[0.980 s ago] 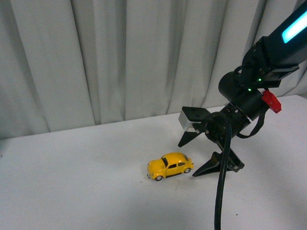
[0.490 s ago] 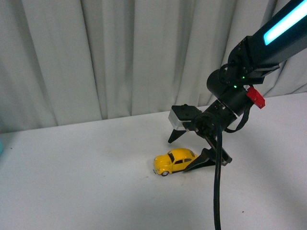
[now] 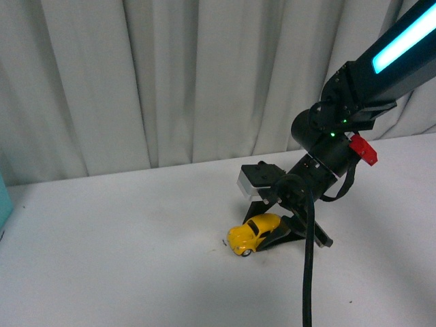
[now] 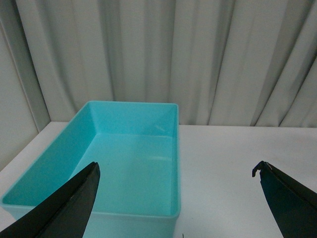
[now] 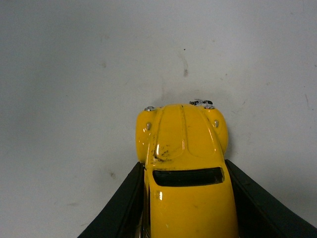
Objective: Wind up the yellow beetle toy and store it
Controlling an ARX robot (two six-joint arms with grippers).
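beetle point(image 5: 183, 163): rear cut off, between jaws.
right gripper point(image 3: 276, 221): jaws clamped on beetle's sides.
left gripper point(image 4: 176, 167): jaws apart, only tips visible.

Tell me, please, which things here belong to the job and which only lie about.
Belong to the job: yellow beetle toy; right gripper, its fingers close against both sides of the toy; turquoise bin, probably the storage place; left gripper, open and facing the bin.
Only there: white table; grey curtain.
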